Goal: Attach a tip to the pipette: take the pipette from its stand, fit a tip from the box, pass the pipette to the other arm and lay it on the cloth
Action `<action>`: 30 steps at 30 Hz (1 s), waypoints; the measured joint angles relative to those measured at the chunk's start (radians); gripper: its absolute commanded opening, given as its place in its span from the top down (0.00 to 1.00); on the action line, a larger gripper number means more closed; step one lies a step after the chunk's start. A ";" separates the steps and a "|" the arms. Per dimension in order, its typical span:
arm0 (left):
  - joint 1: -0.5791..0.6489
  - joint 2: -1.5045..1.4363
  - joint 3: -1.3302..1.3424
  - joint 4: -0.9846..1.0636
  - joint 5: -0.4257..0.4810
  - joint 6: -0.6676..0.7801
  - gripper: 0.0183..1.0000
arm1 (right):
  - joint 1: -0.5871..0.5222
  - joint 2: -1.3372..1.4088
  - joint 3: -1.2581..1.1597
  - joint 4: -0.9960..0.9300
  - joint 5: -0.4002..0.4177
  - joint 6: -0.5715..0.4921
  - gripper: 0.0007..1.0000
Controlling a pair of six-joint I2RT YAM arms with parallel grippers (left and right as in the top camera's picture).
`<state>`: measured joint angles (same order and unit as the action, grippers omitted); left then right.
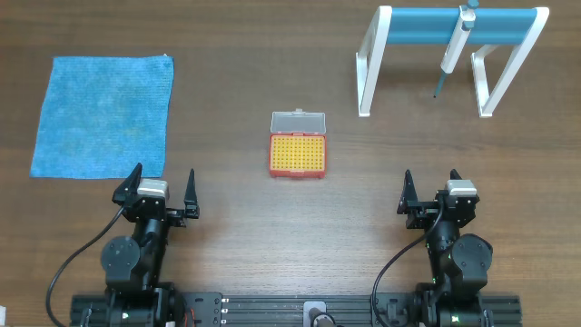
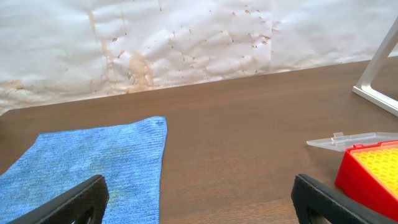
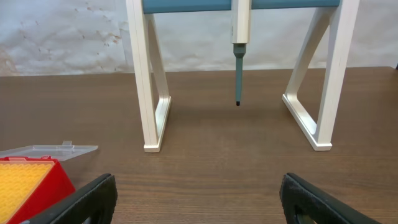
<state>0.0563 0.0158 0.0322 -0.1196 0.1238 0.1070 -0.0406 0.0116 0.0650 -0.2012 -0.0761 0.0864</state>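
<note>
From above, my left pincer and right pincer both stand apart at the near edge. The pipette hangs in its stand, far right.

Left wrist: the cloth lies far left.

Right wrist: the tip box sits mid-bench.

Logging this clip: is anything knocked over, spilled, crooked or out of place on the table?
Nothing stands out. The pipette hangs tip down from its stand, the tip box sits square with its lid open, and the cloth lies flat.
</note>
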 measured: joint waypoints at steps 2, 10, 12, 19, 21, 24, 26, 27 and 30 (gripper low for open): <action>0.000 0.000 0.000 0.000 0.000 0.000 0.05 | 0.000 0.000 0.000 0.000 0.000 0.000 0.15; 0.000 0.000 0.000 0.000 0.000 0.000 0.05 | 0.000 0.000 0.000 0.000 0.000 0.000 0.15; 0.000 0.000 0.000 0.000 0.000 0.000 0.05 | 0.000 0.000 0.000 0.000 0.000 0.000 0.15; 0.000 0.000 0.000 0.000 0.000 0.000 0.05 | 0.000 0.000 0.000 0.000 0.000 0.000 0.15; 0.000 0.000 0.000 0.000 0.000 0.000 0.05 | 0.000 0.002 0.000 0.002 0.005 0.000 0.15; 0.000 0.000 0.000 0.000 0.000 0.000 0.05 | 0.000 0.053 -0.004 0.097 0.020 -0.001 0.15; 0.000 0.000 0.000 0.001 0.000 0.000 0.05 | -0.001 0.134 -0.007 0.235 0.027 -0.001 0.15; 0.000 0.000 0.000 0.000 0.000 0.000 0.05 | -0.004 0.193 -0.004 0.310 0.038 -0.001 0.15; 0.000 0.000 0.000 0.001 0.000 0.000 0.05 | -0.032 0.449 0.038 0.457 0.090 -0.012 0.15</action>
<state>0.0563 0.0158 0.0322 -0.1188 0.1234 0.1070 -0.0723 0.4610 0.1032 0.2562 0.0135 0.0742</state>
